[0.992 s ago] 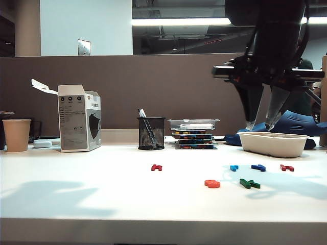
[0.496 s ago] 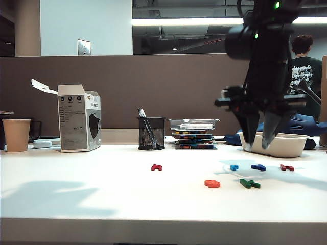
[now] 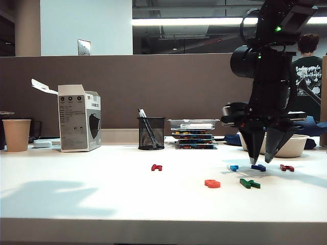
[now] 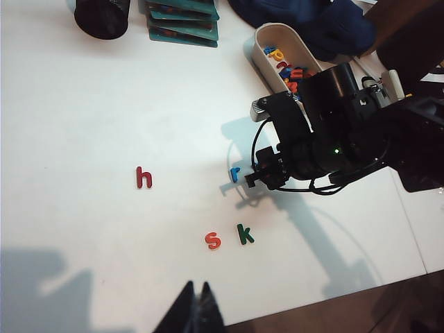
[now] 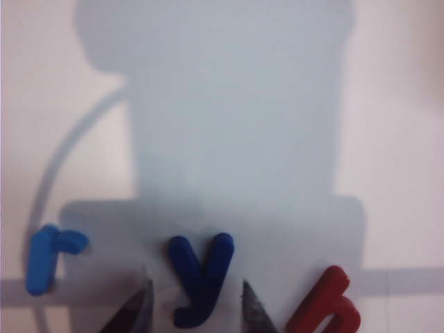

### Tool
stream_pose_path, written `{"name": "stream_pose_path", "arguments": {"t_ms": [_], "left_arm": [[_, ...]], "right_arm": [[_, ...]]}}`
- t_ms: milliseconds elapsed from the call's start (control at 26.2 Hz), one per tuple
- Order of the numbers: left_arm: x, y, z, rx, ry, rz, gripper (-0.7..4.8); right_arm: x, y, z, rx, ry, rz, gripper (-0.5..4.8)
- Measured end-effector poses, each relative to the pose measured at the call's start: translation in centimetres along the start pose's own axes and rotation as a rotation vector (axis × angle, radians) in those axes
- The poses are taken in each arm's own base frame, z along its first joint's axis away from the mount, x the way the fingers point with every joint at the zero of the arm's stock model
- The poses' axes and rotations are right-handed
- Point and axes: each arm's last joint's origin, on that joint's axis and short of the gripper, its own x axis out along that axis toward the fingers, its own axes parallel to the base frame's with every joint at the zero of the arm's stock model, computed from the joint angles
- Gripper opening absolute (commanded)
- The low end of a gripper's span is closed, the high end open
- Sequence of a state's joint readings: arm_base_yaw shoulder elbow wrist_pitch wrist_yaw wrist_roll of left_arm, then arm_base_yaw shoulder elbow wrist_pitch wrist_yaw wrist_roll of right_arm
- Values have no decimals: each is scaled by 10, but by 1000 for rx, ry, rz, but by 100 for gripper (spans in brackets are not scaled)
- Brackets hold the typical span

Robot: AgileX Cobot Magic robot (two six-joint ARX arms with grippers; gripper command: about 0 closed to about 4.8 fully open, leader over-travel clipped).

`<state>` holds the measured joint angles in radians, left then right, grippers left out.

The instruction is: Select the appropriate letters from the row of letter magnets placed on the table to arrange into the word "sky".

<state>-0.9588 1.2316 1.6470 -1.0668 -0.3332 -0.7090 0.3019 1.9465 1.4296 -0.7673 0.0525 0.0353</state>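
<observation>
On the white table (image 3: pixel 102 178) the orange-red s (image 3: pixel 212 184) and dark green k (image 3: pixel 250 184) lie side by side in front of the row; both also show in the left wrist view, s (image 4: pixel 213 241) and k (image 4: pixel 245 234). My right gripper (image 3: pixel 260 162) points down, open, its tips low on either side of the dark blue y (image 3: pixel 258 167). In the right wrist view the y (image 5: pixel 201 277) lies between the fingers of the right gripper (image 5: pixel 195 282), untouched. My left gripper (image 4: pixel 196 288) is shut and empty, above the table's near edge. The left wrist view has the y hidden under the right arm.
A light blue r (image 3: pixel 234 167) and a dark red h (image 3: pixel 286 167) flank the y closely. Another red h (image 3: pixel 157 167) lies alone further left. Behind stand a white tray (image 3: pixel 299 145) of letters, a mesh pen cup (image 3: pixel 151 133), stacked cases (image 3: pixel 194 133), a box (image 3: pixel 79 118) and a paper cup (image 3: pixel 17 135).
My right gripper has come down from just above the white tray to the table, now straddling the dark blue y. No letter has moved.
</observation>
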Motion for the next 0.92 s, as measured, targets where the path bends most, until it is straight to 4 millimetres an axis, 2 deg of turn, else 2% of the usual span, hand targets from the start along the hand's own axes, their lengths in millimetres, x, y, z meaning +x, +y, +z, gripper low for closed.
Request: {"name": "stream_pose_path", "arguments": {"t_ms": [534,763,801,839,916], "left_arm": [[0,0,0,0,0,0,-5],[0,0,0,0,0,0,-5],[0,0,0,0,0,0,-5],[0,0,0,0,0,0,-5],[0,0,0,0,0,0,-5]], "right_arm": [[10,1,2,-2,14,3,156],[10,1,1,-2,18,3,133],[10,1,1,-3,20,3,91],[10,1,1,-2,24,3,75],[10,1,0,-4,32,5,74]]}}
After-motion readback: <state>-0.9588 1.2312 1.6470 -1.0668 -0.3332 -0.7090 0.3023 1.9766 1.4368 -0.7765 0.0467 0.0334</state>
